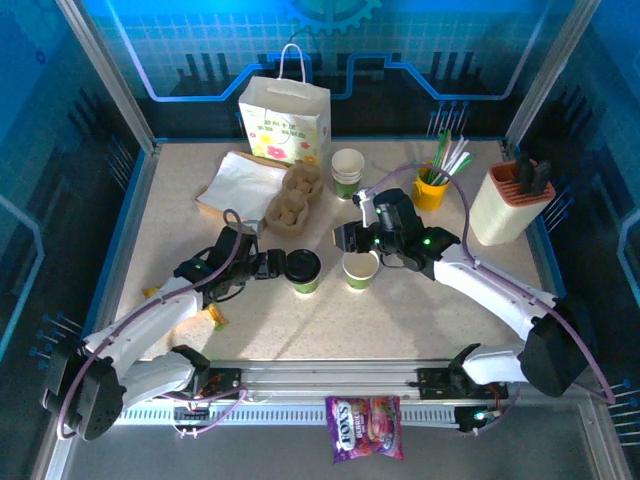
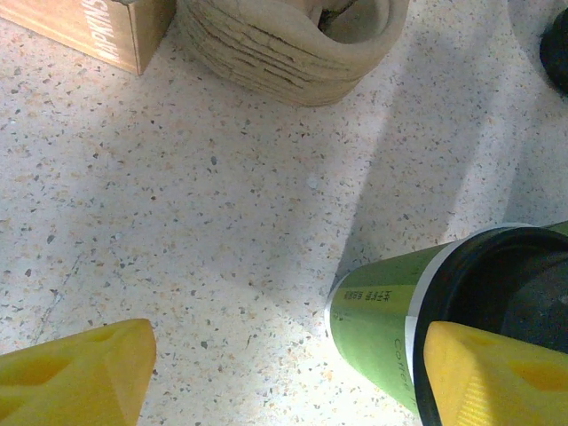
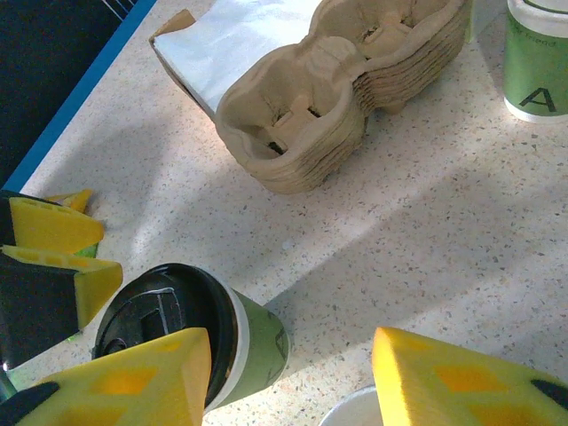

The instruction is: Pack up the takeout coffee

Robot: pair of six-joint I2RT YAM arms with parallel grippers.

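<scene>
Both grippers gape empty: left gripper point(image 2: 284, 373) lines up on the lidded cup point(image 2: 382, 311) just ahead, right gripper point(image 1: 358, 240) hovers over the open cup point(image 1: 360, 270); next, likely centre and squeeze.

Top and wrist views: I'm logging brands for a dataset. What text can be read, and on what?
"FOX'S" on the candy bag.
"A" on the far paper cup.
Too blurred to read: print on the lidded cup, the brown box, the paper bag.

Robot lab test cell, aluminium frame posts point(image 1: 110, 80), blue circuit-print wall panels point(image 1: 420, 40); speckled table point(image 1: 300, 330)
</scene>
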